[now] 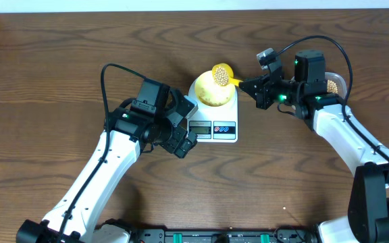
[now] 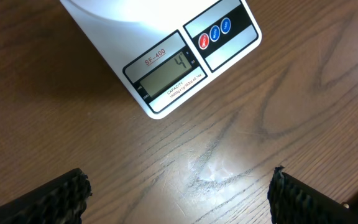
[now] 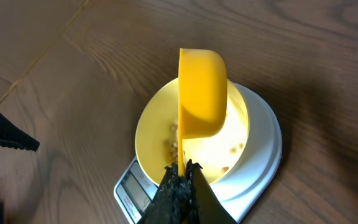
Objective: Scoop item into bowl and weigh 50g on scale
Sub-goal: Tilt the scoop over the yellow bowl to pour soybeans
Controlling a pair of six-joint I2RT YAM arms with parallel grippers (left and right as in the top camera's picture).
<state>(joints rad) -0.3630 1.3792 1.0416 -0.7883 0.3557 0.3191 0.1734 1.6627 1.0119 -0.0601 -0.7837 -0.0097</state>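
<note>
Right hand [image 3: 180, 171], clamped on the bright yellow plastic scoop [image 3: 201, 93] of tan beans [image 1: 220, 74], hovers over the pale round bowl [image 3: 151, 134] on the white scale [image 3: 263, 155], only a few beans weighed.

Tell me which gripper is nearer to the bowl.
Right. The right gripper sits just beside the bowl, shut on the yellow scoop held over it. The left gripper hangs open over the table by the front left corner of the scale, farther off.
</note>
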